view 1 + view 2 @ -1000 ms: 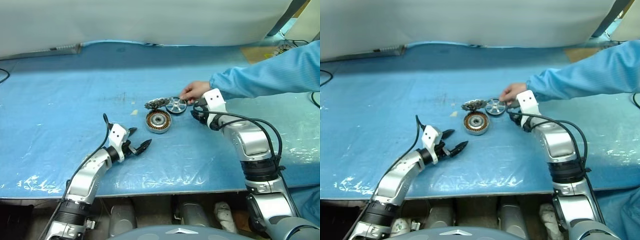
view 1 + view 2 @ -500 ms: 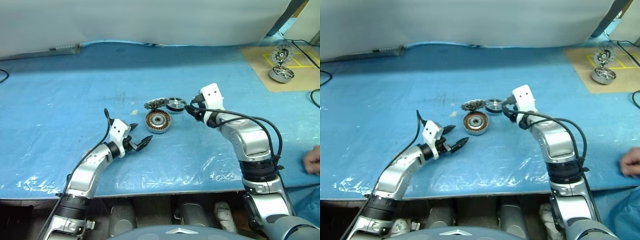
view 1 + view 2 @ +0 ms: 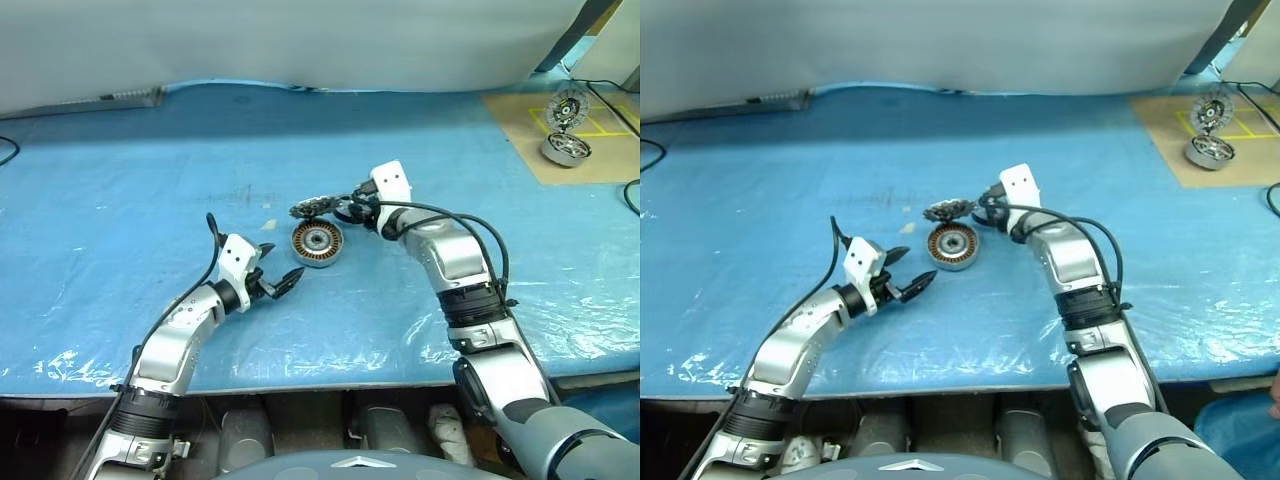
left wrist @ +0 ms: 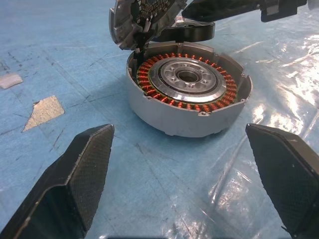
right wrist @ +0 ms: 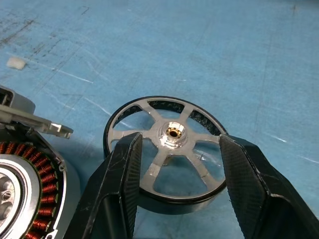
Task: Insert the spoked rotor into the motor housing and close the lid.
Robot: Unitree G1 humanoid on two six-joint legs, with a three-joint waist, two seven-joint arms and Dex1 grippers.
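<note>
Currently the dark-rimmed silver spoked rotor [image 5: 167,154] is straddled by the half-open right gripper [image 5: 174,164], not yet clamped; closing is needed next. Left gripper [image 4: 189,164] is held wide, empty, near the round silver copper-wound housing [image 4: 187,97].

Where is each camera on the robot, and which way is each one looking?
Left and right eye views: on the head, looking forward and down at the blue table; both arms show.
Left wrist view: on the left wrist, looking along the left gripper at the motor housing and its raised lid; two open black fingers show.
Right wrist view: on the right wrist, looking down at the spoked rotor; its fingers stand either side of it.
Shared: both wrist views show the housing's copper windings.
</note>
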